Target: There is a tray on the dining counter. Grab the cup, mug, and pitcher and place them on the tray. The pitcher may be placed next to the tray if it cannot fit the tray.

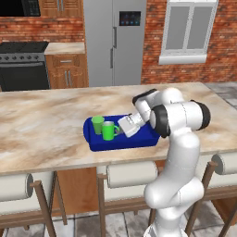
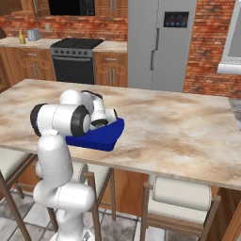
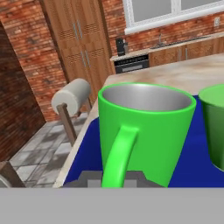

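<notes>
The deep-blue tray lies on the dining counter near its front edge. On the tray's left part stand the green handleless cup and, just right of it, the green mug. My gripper reaches in from the right and is shut on the mug's loop handle. In the hand view the mug is close, its handle between my gripper's dark tips, and the cup is at the right edge. Whether the mug's base touches the tray I cannot tell. The yellow pitcher stands on the far kitchen counter.
Padded stools line the counter's front edge below the tray. A grey toaster stands beside the pitcher. Behind the counter are the stove and the fridge. My own arm covers part of the tray in the right base view.
</notes>
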